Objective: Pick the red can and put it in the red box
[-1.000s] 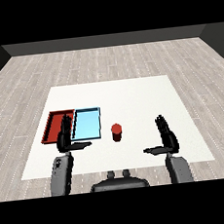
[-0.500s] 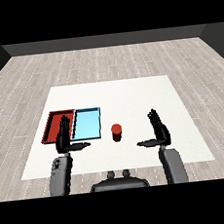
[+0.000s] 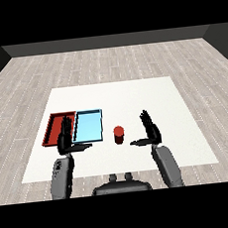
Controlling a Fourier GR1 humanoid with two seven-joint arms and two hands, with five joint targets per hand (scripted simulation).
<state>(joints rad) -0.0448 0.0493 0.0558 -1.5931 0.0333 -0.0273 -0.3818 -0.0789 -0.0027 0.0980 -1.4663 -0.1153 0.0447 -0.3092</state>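
A small red can (image 3: 118,134) stands upright on the white table, just right of the light blue tray (image 3: 88,125). The red tray (image 3: 56,125) lies left of the blue one. My right hand (image 3: 149,130) is open, fingers straight up and thumb pointing left, a short way to the right of the can and not touching it. My left hand (image 3: 66,138) is open too, raised over the near edges of the two trays, with its thumb pointing right.
The white table (image 3: 149,100) extends far behind and to the right of the can. Grey wood flooring surrounds the table.
My right hand has moved left and a little forward, closing in on the red can. The left hand, the can and both trays have stayed where they were.
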